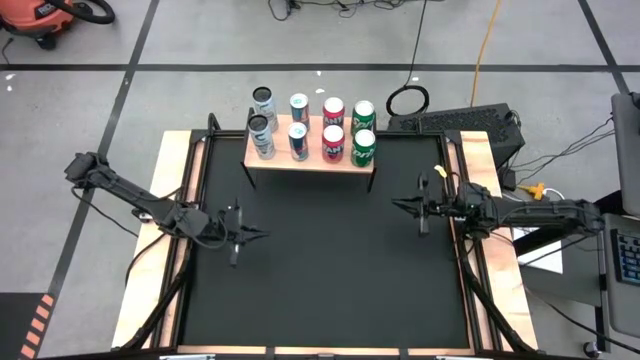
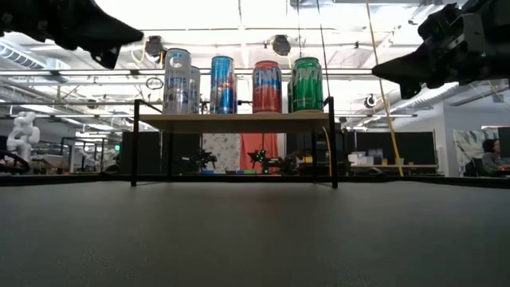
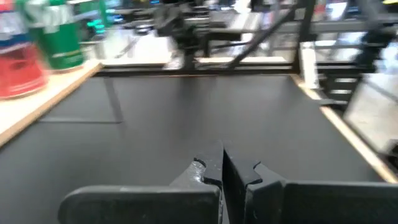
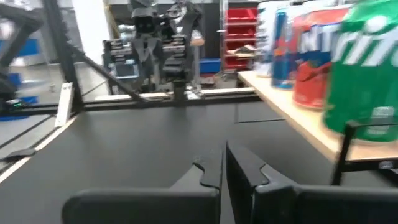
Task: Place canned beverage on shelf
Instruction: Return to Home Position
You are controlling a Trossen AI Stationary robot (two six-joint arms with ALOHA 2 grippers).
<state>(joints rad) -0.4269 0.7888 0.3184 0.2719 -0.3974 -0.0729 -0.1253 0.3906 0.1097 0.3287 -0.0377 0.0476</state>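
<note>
**Cans shelved, arms clear.** At the left of the overhead frame, the left gripper (image 1: 252,235) hangs above the black table mat (image 1: 320,280). Its fingers (image 3: 214,174) are pressed together on nothing, well apart from the shelf.

At upper centre the shelf (image 1: 312,163), a light-wood board on thin black legs, stands at the mat's far edge. It carries eight upright cans in two rows of four. From the frame's left these are a pair of silver cans (image 1: 262,135), a pair of blue cans (image 1: 298,141), a pair of red cans (image 1: 333,144) and a pair of green cans (image 1: 363,147), each pair one behind the other. Seen from table height, the four front cans stand side by side along the board.

At centre right, the right gripper (image 1: 402,206) hovers over the mat, to the lower right of the shelf. Its fingers (image 4: 242,171) are likewise closed tight and empty.
</note>
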